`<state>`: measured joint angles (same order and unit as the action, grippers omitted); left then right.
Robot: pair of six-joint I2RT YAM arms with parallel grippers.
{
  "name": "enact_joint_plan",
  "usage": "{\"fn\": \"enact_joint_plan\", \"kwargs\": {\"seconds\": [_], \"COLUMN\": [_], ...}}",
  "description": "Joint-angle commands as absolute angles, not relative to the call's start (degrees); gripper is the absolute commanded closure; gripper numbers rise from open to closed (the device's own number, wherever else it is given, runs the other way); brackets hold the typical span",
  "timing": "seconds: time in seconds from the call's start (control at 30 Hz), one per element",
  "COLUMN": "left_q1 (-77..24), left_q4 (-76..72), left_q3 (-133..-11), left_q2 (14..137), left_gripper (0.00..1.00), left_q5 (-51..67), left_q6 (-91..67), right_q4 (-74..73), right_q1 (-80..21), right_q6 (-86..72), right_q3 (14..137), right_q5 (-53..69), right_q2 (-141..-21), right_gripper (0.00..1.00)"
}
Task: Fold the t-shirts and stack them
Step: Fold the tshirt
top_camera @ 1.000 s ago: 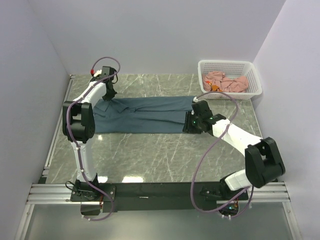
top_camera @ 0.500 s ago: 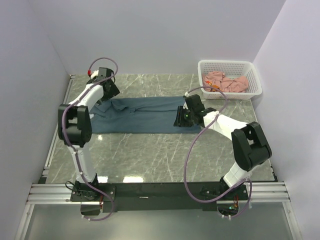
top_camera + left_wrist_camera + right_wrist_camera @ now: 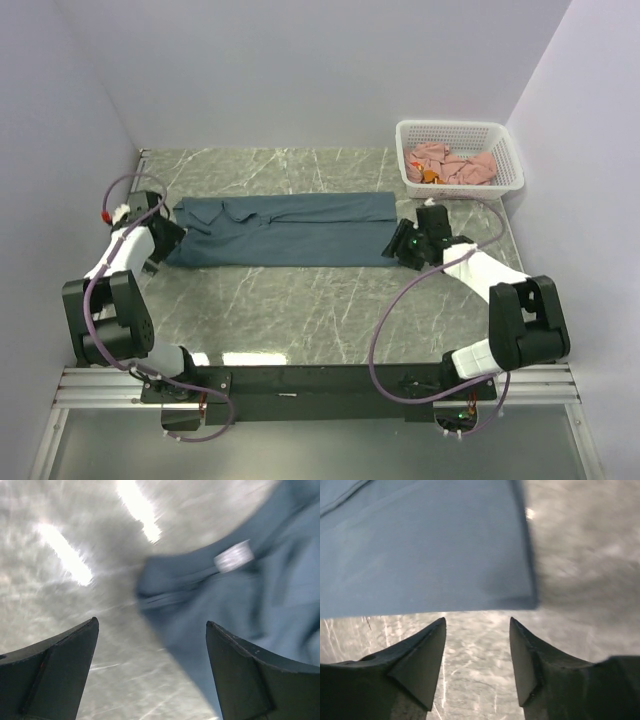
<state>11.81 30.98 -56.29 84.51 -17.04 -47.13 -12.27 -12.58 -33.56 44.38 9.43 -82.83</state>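
The dark slate-blue t-shirt (image 3: 285, 230) lies flat as a long folded strip across the middle of the table. Its collar end with a white label (image 3: 232, 557) shows in the left wrist view. My left gripper (image 3: 163, 240) (image 3: 151, 622) hangs wide open just off the shirt's left end, holding nothing. The right gripper (image 3: 404, 243) (image 3: 477, 620) is open over bare marble, just off the shirt's right-hand corner (image 3: 527, 597). Salmon-pink t-shirts (image 3: 455, 165) lie crumpled in the basket.
The white lattice basket (image 3: 460, 125) stands at the back right corner of the marble table (image 3: 300, 310). Walls close in the table at the left, back and right. Both arm bases sit on the black rail at the near edge.
The left gripper let go of the shirt, opened and swung from the back left down to the shirt's left end. The right gripper drew back off the right end and opened wider.
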Motion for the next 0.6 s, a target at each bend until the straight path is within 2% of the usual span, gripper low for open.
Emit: {"fn": "enact_joint_plan", "kwargs": {"seconds": [0.0, 0.27, 0.57], "left_q1": [14.6, 15.7, 15.6], "left_q4": [27.1, 25.7, 24.9], "left_q3": [-52.7, -52.3, -49.3], "left_q2": [83.8, 86.2, 81.0], "left_gripper": [0.07, 0.14, 0.13], "left_q5": [-10.8, -7.9, -6.1], "left_q6": [-47.7, -45.8, -43.8], "right_q4": [-9.2, -2.4, 2.4], "right_q1": [-10.4, -3.4, -0.4], "right_q6": [-37.5, -42.6, -45.9], "right_q3": [41.0, 33.9, 31.3], "right_q5": [10.0, 16.3, 18.8], "right_q2": [-78.9, -79.6, -81.8], "right_gripper": [0.38, 0.36, 0.36]}}
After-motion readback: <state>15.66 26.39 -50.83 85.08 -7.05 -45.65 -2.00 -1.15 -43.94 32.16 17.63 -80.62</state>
